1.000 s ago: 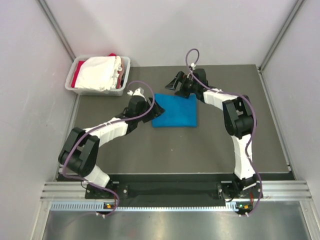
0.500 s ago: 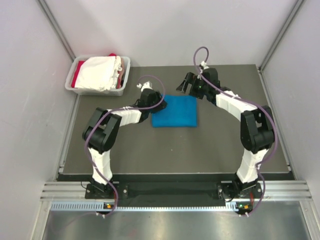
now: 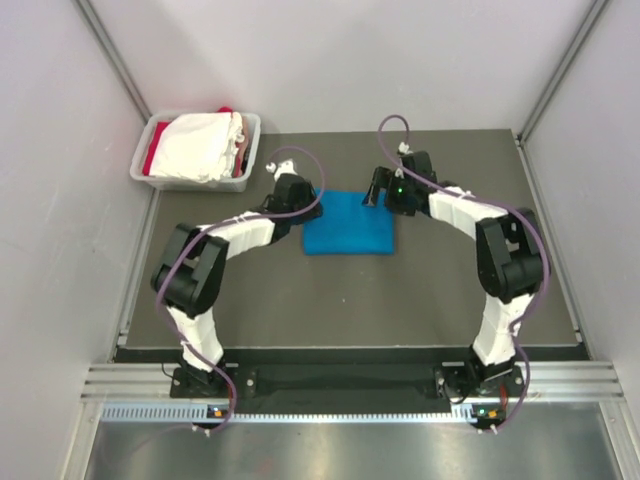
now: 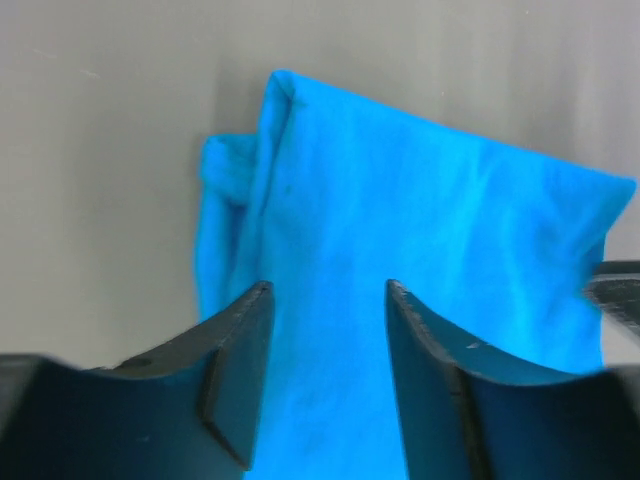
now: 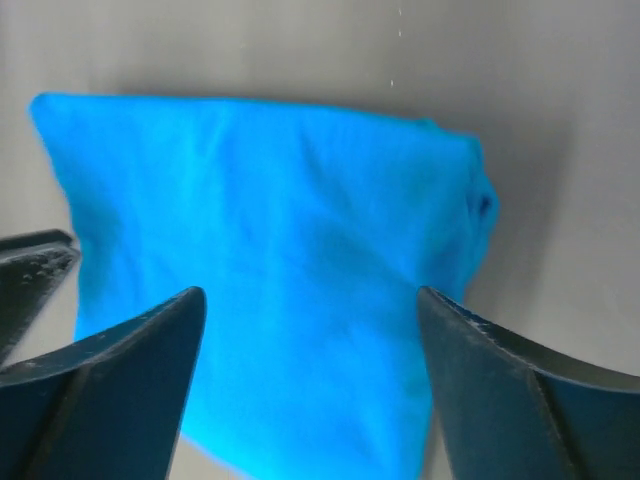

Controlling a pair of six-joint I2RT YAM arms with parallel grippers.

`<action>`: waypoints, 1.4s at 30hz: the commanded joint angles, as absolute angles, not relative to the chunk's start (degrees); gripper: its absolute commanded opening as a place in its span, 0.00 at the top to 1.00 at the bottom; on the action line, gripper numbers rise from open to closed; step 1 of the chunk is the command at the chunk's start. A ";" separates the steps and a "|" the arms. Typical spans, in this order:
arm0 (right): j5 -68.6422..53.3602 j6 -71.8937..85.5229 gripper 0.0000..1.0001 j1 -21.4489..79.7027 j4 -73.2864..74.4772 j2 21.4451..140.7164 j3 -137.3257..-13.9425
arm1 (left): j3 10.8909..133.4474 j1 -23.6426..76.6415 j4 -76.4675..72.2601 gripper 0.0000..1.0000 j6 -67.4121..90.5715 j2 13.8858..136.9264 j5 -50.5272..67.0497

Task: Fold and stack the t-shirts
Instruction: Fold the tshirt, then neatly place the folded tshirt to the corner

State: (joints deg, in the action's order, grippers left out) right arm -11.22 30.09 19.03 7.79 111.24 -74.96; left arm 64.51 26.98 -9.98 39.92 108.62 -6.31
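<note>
A bright blue t-shirt (image 3: 350,225) lies folded into a rectangle in the middle of the dark mat. My left gripper (image 3: 311,203) hangs over its far left corner; in the left wrist view the blue t-shirt (image 4: 400,200) fills the gap between the parted jaws of my left gripper (image 4: 328,290). My right gripper (image 3: 385,198) is over the far right corner. Its jaws stand wide apart above the blue t-shirt (image 5: 270,200) in the right wrist view, my right gripper (image 5: 310,295) holding nothing. A white t-shirt (image 3: 200,145) and a red one (image 3: 152,158) lie in the tub.
The pale grey plastic tub (image 3: 243,180) stands at the mat's far left corner, close behind my left arm. Grey walls close in both sides and the back. A metal rail (image 3: 350,385) runs along the near edge by the arm bases.
Both grippers have come down to the blue t-shirt's far corners. The left arm swung its elbow inward and its jaws narrowed. The right gripper moved nearer and lower, its jaws slightly narrower.
</note>
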 commanded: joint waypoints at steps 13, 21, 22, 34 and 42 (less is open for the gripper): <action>-6.59 28.56 0.00 19.69 11.78 72.16 -46.23 | 40.79 27.07 7.30 0.29 40.69 65.94 -8.79; -6.51 29.54 0.00 19.77 9.84 71.63 -47.55 | 39.29 27.07 7.21 0.23 41.92 62.49 -11.25; -6.16 29.44 0.00 19.69 10.10 71.54 -47.81 | 39.37 27.07 7.21 0.23 41.92 62.49 -11.51; -0.37 25.05 0.00 22.40 18.97 81.46 -62.01 | 42.98 26.54 17.05 0.08 43.06 60.30 -15.64; 2.11 27.51 0.00 24.87 18.81 93.77 -67.41 | 39.73 25.14 19.43 0.06 45.17 55.64 -14.51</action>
State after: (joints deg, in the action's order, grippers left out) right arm 1.39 26.59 24.67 18.11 90.24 -65.41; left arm 40.88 25.67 18.48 43.83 57.60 -14.50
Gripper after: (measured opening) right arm 0.996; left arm 0.936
